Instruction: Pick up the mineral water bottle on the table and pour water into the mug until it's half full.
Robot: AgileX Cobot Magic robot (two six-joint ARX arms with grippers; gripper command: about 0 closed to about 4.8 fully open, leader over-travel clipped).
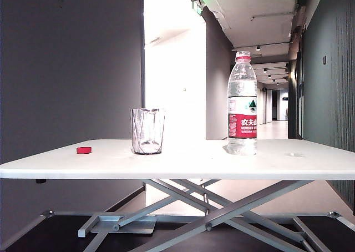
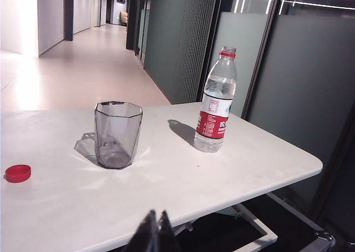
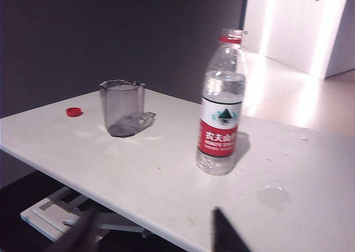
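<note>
The task is at its very start; nothing is grasped yet. The mineral water bottle (image 1: 242, 103) stands upright on the white surface (image 1: 183, 160), cap off, apart from the mug (image 1: 147, 131), which looks empty. A small red cap (image 1: 84, 150) lies left of the mug. The left tool (image 2: 155, 230) is higher than the surface edge with its fingers together, empty. The right tool (image 3: 155, 232) has its fingers well apart, empty, facing the bottle. I think the next move is to reach the right tool to the bottle's label and close firmly, keeping it upright.
</note>
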